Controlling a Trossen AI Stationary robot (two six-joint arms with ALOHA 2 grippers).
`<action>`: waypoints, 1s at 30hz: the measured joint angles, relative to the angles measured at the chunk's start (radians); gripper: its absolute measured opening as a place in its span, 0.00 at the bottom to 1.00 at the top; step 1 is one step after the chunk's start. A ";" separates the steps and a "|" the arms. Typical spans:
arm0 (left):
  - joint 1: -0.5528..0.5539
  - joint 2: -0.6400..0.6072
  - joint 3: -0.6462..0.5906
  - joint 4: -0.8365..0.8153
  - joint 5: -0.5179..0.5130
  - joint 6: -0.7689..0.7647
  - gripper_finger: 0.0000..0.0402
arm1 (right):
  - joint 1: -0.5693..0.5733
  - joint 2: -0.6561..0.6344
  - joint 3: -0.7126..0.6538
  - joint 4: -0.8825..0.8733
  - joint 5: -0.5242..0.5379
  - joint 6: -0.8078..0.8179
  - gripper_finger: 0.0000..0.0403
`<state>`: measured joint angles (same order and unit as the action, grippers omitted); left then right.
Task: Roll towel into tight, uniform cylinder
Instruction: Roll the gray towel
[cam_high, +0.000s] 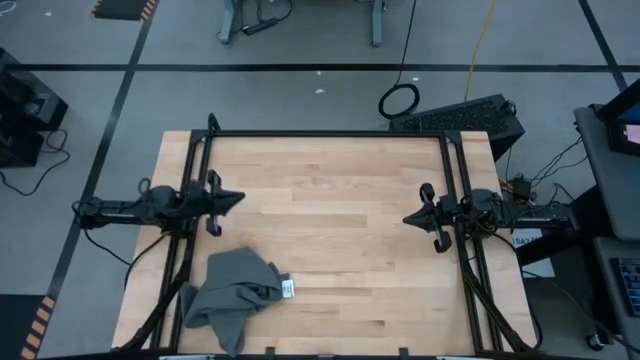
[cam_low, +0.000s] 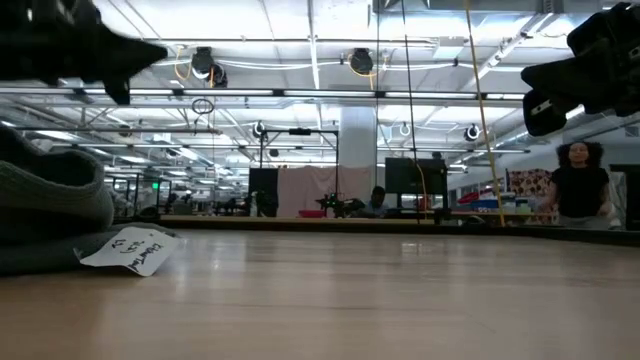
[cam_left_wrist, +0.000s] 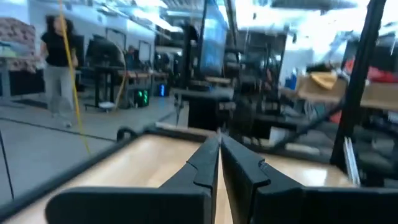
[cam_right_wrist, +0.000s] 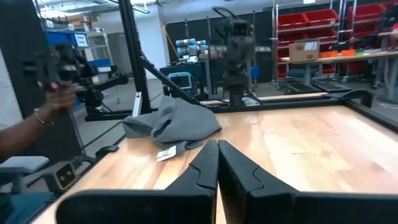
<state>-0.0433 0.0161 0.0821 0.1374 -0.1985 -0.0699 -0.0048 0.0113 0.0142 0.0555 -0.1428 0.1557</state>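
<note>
High view: dark grey soft cloth towel (cam_high: 235, 292) lies crumpled, unrolled, near the left front corner of the pale wooden bench (cam_high: 340, 240), white tag (cam_high: 288, 289) at its edge. Left pincer (cam_high: 232, 199) and right pincer (cam_high: 412, 218), both closed and empty, hang well apart from it, both moving; rolling not begun.

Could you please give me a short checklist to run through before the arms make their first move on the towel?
1. Towel on the table: ok, near the front left edge.
2. Towel flat for rolling: not ok, it lies crumpled.
3. White tag visible: ok, at the towel's right edge.
4. Left gripper empty: ok, shut, above the table.
5. Right gripper empty: ok, shut, well away from the towel.
6. Person clear of the table: ok in the low view.
</note>
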 joint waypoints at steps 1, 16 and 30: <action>0.002 0.003 0.032 -0.009 0.000 0.001 0.07 | 0.000 0.000 0.000 0.000 0.014 -0.006 0.00; 0.004 0.395 0.679 -0.528 0.152 0.104 0.06 | 0.000 0.000 0.002 0.047 0.172 -0.002 0.00; 0.004 0.626 0.775 -0.563 0.305 0.104 0.07 | 0.000 0.122 0.302 -0.319 0.359 0.064 0.00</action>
<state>-0.0395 0.6418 0.8574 -0.4259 0.1066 0.0340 -0.0051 0.1338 0.3167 -0.2633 0.2158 0.2196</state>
